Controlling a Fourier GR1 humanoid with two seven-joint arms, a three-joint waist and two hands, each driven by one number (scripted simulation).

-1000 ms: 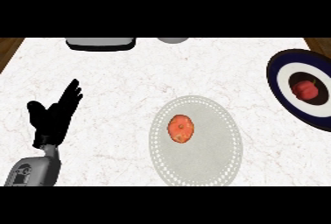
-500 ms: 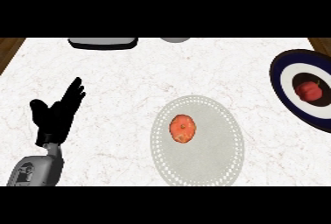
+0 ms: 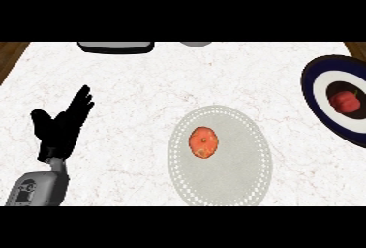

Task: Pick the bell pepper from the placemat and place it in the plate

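Lying on the placemat [image 3: 236, 169], the bell pepper [image 3: 204, 143] sits well right of the left hand [image 3: 61, 128] fingers [image 3: 82, 101].

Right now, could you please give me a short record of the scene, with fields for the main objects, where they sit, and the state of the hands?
surface: white marbled counter
placemat: round, pale grey, centre-right of the counter
orange-red item: lies on the placemat, left of its middle, untouched
plate: dark blue and white, at the right edge, partly out of view
red bell pepper: lies in the plate's dark centre
left hand: open, fingers straight, at the left, apart from the placemat
right hand: not in view
far edge: dark-rimmed light grey tray-like object, grey round object, both cut off
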